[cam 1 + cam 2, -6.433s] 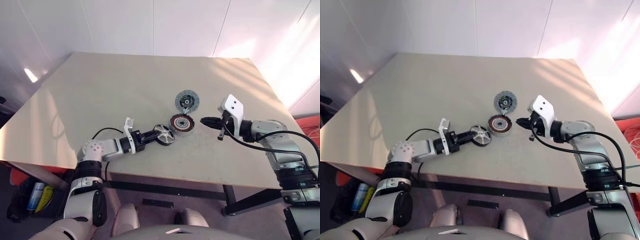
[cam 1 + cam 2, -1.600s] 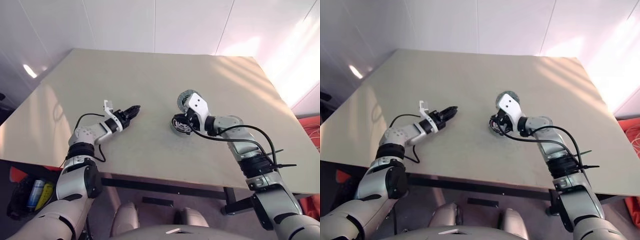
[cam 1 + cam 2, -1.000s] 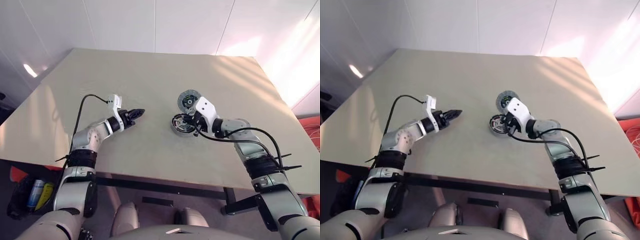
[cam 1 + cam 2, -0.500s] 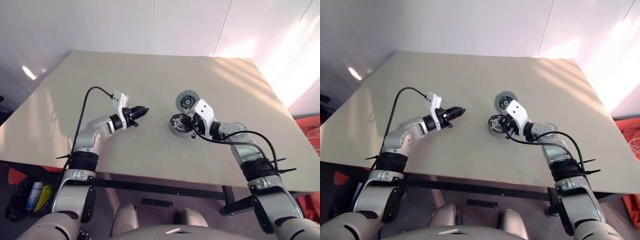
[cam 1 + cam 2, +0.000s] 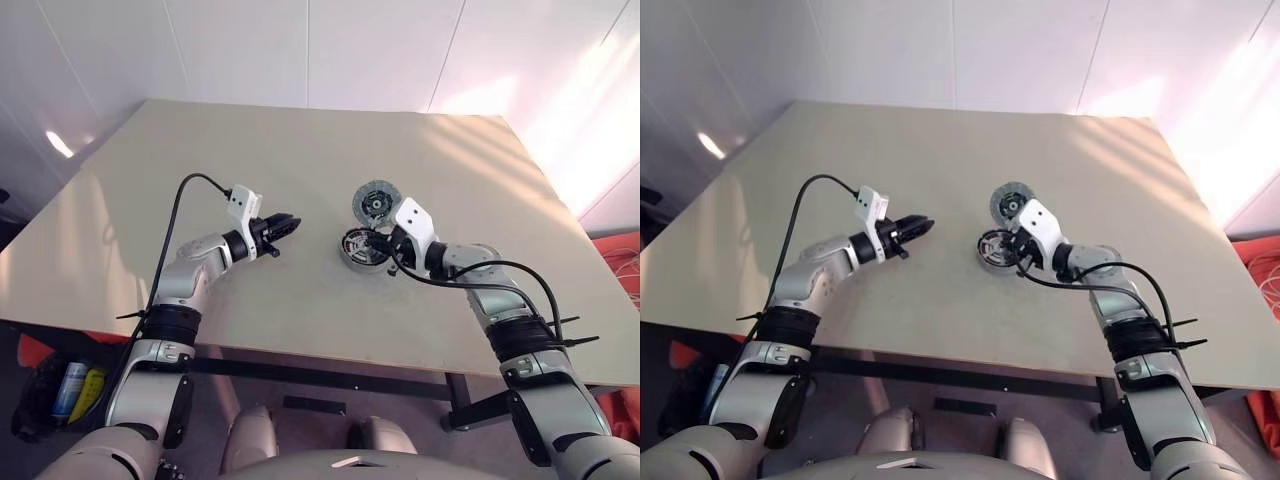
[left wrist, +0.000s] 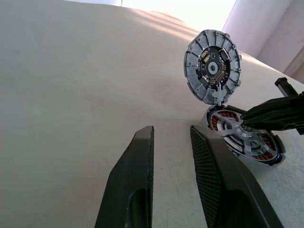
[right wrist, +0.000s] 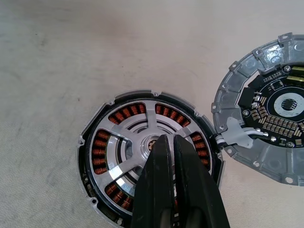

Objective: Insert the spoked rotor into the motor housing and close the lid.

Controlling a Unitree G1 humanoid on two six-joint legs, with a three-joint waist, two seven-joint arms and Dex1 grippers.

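Observation:
The spoked rotor (image 7: 122,166) lies inside the motor housing (image 7: 91,129), its silver spokes over the copper windings. My right gripper (image 7: 167,139) is shut, with its tips resting on the rotor's hub. The lid (image 7: 269,147) stands tilted just beyond the housing, circuit face toward me, joined to it by a short white wire. From the head, the housing (image 5: 349,254) sits mid-table with the lid (image 5: 376,203) behind it. Hovering above the table to the left, my left gripper (image 5: 288,223) points toward the housing. Its fingers (image 6: 135,176) stand slightly open with nothing between them.
The beige table (image 5: 280,150) reaches far on all sides of the parts. White walls rise behind it. A black cable loops from the left wrist camera (image 5: 242,201) back along the arm.
Several seconds ago my left gripper held the rotor beside the housing; now the rotor sits in the housing and that gripper is empty. Over the last second the left wrist rolled slightly.

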